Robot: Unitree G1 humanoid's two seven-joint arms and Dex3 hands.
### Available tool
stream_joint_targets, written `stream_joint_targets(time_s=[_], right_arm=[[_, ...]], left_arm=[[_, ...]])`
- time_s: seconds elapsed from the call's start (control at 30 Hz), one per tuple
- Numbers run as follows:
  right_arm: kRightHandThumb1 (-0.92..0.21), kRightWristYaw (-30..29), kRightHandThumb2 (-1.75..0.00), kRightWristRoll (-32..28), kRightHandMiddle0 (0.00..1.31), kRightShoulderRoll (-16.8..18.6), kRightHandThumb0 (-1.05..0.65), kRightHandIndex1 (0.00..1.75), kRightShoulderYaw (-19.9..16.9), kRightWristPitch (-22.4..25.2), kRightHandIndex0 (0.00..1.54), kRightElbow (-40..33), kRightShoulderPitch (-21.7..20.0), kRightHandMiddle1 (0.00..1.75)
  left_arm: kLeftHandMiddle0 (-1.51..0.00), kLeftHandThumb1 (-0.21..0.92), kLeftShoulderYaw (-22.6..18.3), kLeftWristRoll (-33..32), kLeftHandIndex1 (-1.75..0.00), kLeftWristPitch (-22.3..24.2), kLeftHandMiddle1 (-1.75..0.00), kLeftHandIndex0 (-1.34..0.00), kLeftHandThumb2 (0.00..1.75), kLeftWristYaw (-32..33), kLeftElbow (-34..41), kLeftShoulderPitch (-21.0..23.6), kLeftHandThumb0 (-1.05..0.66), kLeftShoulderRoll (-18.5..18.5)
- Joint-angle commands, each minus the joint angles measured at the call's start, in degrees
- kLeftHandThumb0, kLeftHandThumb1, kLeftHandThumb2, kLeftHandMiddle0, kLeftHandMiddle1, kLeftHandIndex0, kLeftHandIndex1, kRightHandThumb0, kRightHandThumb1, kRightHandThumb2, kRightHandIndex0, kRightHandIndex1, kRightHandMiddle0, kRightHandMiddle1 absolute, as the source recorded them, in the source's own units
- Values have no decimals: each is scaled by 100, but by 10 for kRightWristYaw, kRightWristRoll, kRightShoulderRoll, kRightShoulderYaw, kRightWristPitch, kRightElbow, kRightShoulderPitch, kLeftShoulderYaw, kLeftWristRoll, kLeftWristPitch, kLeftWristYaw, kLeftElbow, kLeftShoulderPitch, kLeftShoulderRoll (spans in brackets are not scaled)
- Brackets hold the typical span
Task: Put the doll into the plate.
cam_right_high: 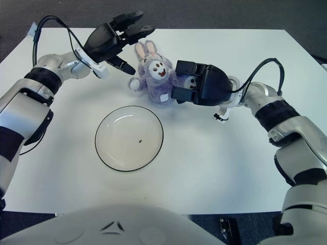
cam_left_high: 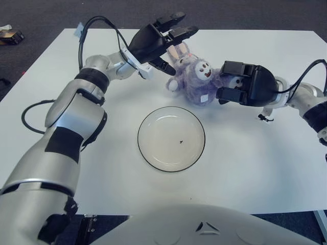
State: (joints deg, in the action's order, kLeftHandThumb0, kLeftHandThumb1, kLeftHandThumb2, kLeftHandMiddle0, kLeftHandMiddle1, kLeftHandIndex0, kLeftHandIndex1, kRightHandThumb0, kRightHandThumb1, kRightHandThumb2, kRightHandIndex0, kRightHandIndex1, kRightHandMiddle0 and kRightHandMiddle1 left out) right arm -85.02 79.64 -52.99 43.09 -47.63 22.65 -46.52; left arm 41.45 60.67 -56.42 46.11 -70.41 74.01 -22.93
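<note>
A purple plush bunny doll (cam_left_high: 193,77) lies on the white table (cam_left_high: 255,163), just beyond the round white plate (cam_left_high: 163,148) with a dark rim. My left hand (cam_left_high: 173,38) hovers at the doll's ears from the left, fingers spread, thumb near the doll's paw. From the right, my right hand (cam_left_high: 225,80) grips one of the doll's limbs, one finger above and one below it. The plate holds nothing but a tiny dark speck.
The table's far edge runs just behind the doll, with dark carpet beyond. A small box (cam_left_high: 10,35) lies on the floor at far left. Black cables loop off both forearms. My torso fills the bottom of the view.
</note>
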Motion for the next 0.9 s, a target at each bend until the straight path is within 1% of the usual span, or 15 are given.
stream_joint_targets(time_s=[0.0, 0.07, 0.13, 0.27, 0.37, 0.5, 0.63, 0.83, 0.87], right_arm=[[-45, 13, -105, -10, 35, -6, -1, 143, -17, -8, 65, -10, 10, 175], [-46, 33, -104, -34, 35, -13, -1, 142, -33, -28, 65, -35, 24, 175], [-48, 53, -100, -52, 36, -20, -1, 137, -47, -44, 65, -54, 36, 175], [-51, 95, -95, -86, 37, -31, -1, 132, -76, -74, 64, -78, 58, 175], [-52, 126, -94, -111, 38, -31, -1, 131, -95, -99, 63, -87, 71, 175], [-52, 193, -93, -164, 39, -35, -1, 130, -123, -141, 63, -109, 93, 175], [-52, 244, -91, -190, 41, -31, -1, 127, -156, -157, 64, -124, 113, 174], [-52, 291, -91, -205, 41, -14, -1, 126, -196, -178, 64, -127, 131, 173], [-52, 307, -91, -216, 41, -17, -1, 126, -206, -181, 64, -136, 138, 173]], left_arm=[[-30, 87, 11, 8, -3, 5, 0, -40, 0, 15, -6, 15, -25, -3], [-30, 87, 29, 26, -3, 17, 0, -40, 0, 7, -5, 30, -25, 1], [-29, 87, 40, 34, -2, 23, 0, -40, 0, 4, -5, 38, -25, 4], [-28, 88, 56, 44, -2, 31, 0, -40, 1, 6, -7, 46, -22, 6], [-29, 89, 68, 52, -1, 40, 0, -40, 1, 6, -8, 51, -19, 8], [-31, 89, 89, 69, -1, 56, -1, -39, 1, 5, -11, 60, -17, 16], [-33, 90, 101, 75, -1, 55, -1, -39, 1, 0, -14, 66, -16, 17], [-34, 90, 107, 75, -1, 55, -1, -40, 1, 3, -16, 68, -16, 17], [-34, 90, 109, 75, -1, 55, -1, -40, 1, -3, -17, 68, -16, 17]])
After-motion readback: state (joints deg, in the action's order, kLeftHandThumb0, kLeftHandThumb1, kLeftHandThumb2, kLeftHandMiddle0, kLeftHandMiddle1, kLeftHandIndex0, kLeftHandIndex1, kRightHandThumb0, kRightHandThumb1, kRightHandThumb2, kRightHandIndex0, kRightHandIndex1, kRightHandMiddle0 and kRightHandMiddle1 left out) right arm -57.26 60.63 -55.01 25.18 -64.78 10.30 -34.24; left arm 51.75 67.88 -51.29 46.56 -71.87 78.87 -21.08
